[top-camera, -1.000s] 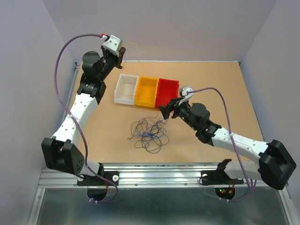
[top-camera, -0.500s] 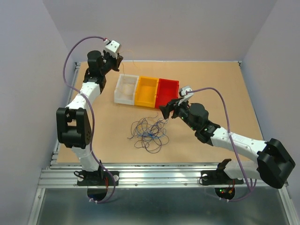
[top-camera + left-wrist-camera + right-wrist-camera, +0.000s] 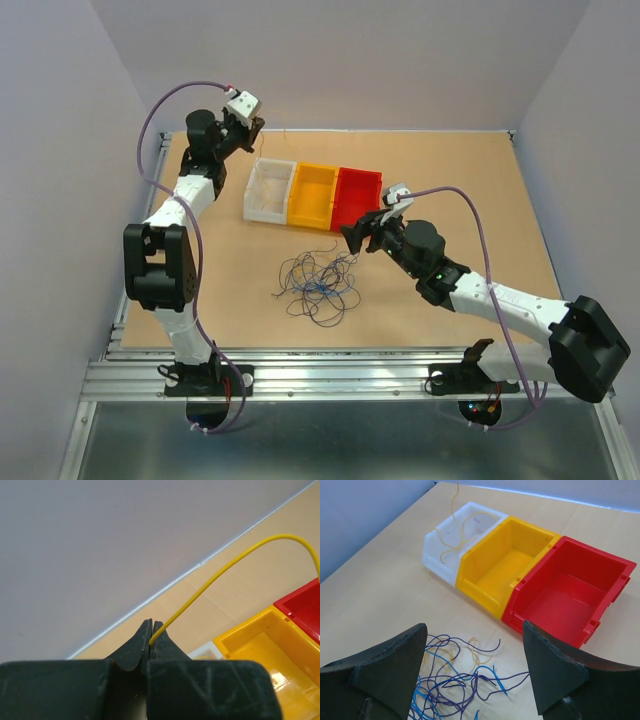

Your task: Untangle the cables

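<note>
The cables point(image 3: 318, 283) lie as a loose blue, purple and pale yellow tangle on the table in front of the bins, also seen low in the right wrist view point(image 3: 455, 680). My left gripper point(image 3: 250, 125) is held high at the back left, above the white bin point(image 3: 268, 214), and is shut point(image 3: 151, 625) on the end of a yellow cable point(image 3: 215, 577). That cable hangs down into the white bin point(image 3: 437, 555), where its lower part curls point(image 3: 457, 530). My right gripper point(image 3: 355, 235) stands open point(image 3: 474, 630) just right of and above the tangle, with nothing between its fingers.
A yellow bin point(image 3: 313, 195) and a red bin point(image 3: 357, 198) stand in a row to the right of the white one; both look empty point(image 3: 480, 582) point(image 3: 540, 617). The grey back wall rises close behind my left gripper.
The left arm has changed pose, its elbow now lower and further in from the left edge, while its gripper stays near the back left with the yellow cable. The right arm and the tangle have not moved.
</note>
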You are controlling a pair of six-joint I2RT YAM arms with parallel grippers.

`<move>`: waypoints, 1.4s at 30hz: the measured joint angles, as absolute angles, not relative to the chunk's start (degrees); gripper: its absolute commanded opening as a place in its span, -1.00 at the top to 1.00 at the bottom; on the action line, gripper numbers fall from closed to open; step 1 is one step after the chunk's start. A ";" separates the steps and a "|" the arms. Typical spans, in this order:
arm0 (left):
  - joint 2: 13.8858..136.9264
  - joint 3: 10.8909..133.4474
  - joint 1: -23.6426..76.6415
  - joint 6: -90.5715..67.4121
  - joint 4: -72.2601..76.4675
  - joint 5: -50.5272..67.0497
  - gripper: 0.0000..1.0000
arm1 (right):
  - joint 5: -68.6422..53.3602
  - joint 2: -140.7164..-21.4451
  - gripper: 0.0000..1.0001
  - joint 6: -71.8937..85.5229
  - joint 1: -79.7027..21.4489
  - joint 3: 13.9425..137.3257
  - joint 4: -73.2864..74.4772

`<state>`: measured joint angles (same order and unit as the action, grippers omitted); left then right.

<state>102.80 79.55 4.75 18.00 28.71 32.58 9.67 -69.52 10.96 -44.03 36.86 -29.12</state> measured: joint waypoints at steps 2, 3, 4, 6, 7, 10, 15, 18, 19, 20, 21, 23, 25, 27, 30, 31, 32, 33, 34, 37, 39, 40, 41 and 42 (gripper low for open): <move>102.54 78.61 4.78 18.74 29.61 33.32 1.00 | 9.67 -69.49 -0.63 10.96 -44.03 36.77 -29.17; 101.95 77.21 4.82 19.31 29.89 33.58 1.00 | 9.69 -69.45 -0.63 10.96 -44.03 36.69 -29.17; 101.62 76.20 4.84 19.53 30.26 33.43 1.00 | 9.69 -69.41 -0.63 10.96 -44.03 36.56 -29.15; 100.73 73.28 4.93 20.40 30.52 32.80 1.00 | 9.69 -69.36 -0.63 10.96 -44.03 36.38 -29.17; 100.66 72.47 4.93 20.58 30.59 32.25 1.00 | 9.69 -69.30 -0.63 10.96 -44.03 36.25 -29.17; 100.64 69.58 4.93 20.99 29.80 30.68 1.00 | 9.72 -68.99 -0.62 10.96 -44.03 35.77 -29.12; 101.54 70.37 5.26 20.73 22.13 27.31 1.00 | 9.69 -68.99 -0.62 11.20 -44.03 35.77 -29.15; 104.62 74.59 5.72 20.78 16.84 24.51 1.00 | 9.69 -68.99 -0.61 11.51 -44.03 35.77 -29.15; 105.97 76.16 6.00 20.80 15.05 22.94 1.00 | 9.69 -68.99 -0.61 11.62 -44.03 35.77 -29.12; 107.13 77.36 6.33 20.86 13.30 21.43 1.00 | 9.69 -68.99 -0.61 11.64 -44.03 35.77 -29.15; 108.71 79.15 6.90 21.02 10.35 19.38 1.00 | 9.69 -69.01 -0.61 11.77 -44.03 35.77 -29.15; 110.93 81.93 7.92 21.12 5.69 16.05 1.00 | 9.69 -69.01 -0.61 11.84 -44.03 35.77 -29.17; 113.01 84.34 9.15 21.12 1.19 13.13 1.00 | 9.72 -69.01 -0.61 11.86 -44.03 35.77 -29.15; 114.26 85.69 10.13 21.08 -3.11 10.70 1.00 | 9.72 -69.01 -0.61 11.86 -44.03 35.77 -29.15; 115.46 86.78 11.55 20.64 -8.56 7.73 1.00 | 9.69 -69.04 -0.61 11.86 -44.03 35.77 -29.15; 115.92 87.24 11.81 20.49 -9.91 6.74 1.00 | 9.67 -69.04 -0.61 11.90 -44.03 35.77 -29.15; 116.40 88.03 11.97 20.45 -11.27 5.87 1.00 | 9.69 -69.04 -0.61 11.92 -44.03 35.77 -29.15; 117.32 89.21 12.19 20.45 -12.82 4.82 1.00 | 9.67 -69.04 -0.61 12.01 -44.03 35.77 -29.15; 118.04 90.26 12.29 20.36 -13.82 3.66 1.00 | 9.67 -69.06 -0.61 12.01 -44.03 35.77 -29.15; 120.42 93.95 12.53 19.35 -16.71 -0.14 1.00 | 9.67 -69.10 -0.61 12.05 -44.03 35.77 -29.15; 122.30 96.38 12.75 18.90 -18.39 -1.78 1.00 | 9.65 -69.10 -0.61 12.16 -44.03 35.77 -29.15; 123.26 97.54 12.84 18.74 -18.92 -2.44 0.98 | 9.63 -69.12 -0.61 12.23 -44.03 35.77 -29.17; 124.60 98.96 13.17 18.50 -19.42 -3.20 0.92 | 9.56 -69.23 -0.61 12.27 -44.03 35.77 -29.17; 125.80 99.98 13.56 18.33 -19.90 -3.90 0.71 | 9.39 -69.49 -0.61 12.32 -44.01 35.77 -29.23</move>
<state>125.80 99.98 13.56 18.33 -19.90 -3.90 9.39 -69.49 12.32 -44.01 35.77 -29.23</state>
